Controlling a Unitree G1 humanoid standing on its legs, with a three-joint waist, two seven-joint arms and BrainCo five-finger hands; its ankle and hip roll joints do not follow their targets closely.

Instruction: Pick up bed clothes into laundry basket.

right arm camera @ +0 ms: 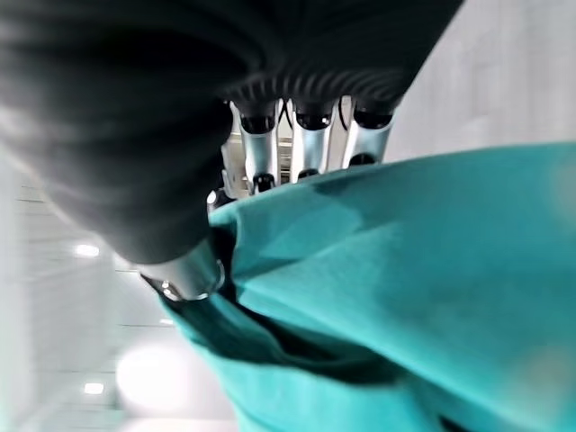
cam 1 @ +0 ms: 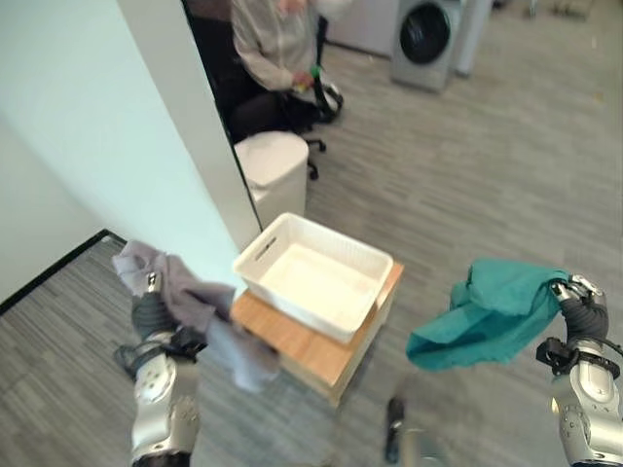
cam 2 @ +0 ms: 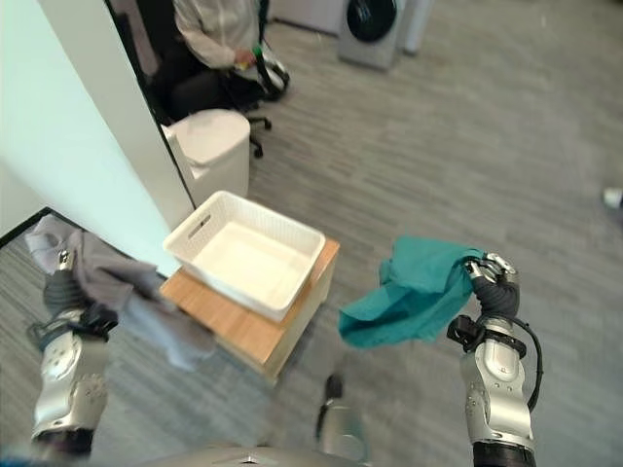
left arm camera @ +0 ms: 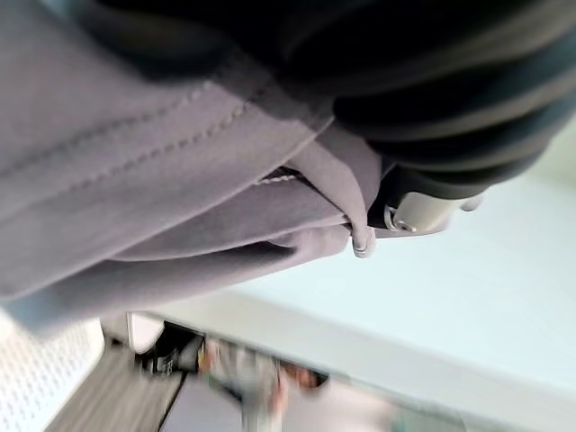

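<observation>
A white laundry basket (cam 1: 365,261) sits empty on a low wooden stand (cam 1: 292,342) in the middle of the floor. My left hand (cam 1: 148,311) is raised left of the stand, shut on a grey garment (cam 1: 200,302) that droops down toward the stand's left corner; the same grey garment (left arm camera: 162,180) drapes over the hand in the left wrist view. My right hand (cam 1: 576,304) is raised right of the stand, shut on a teal cloth (cam 1: 482,316) that hangs in the air toward the basket. In the right wrist view the fingers (right arm camera: 310,144) curl over the teal cloth (right arm camera: 432,288).
A white wall corner (cam 1: 185,146) stands just behind the basket. A white lidded bin (cam 1: 274,170) is beside it. A seated person (cam 1: 277,49) is at the back, and a washing machine (cam 1: 425,39) stands further right. Grey floor (cam 1: 487,175) lies open to the right.
</observation>
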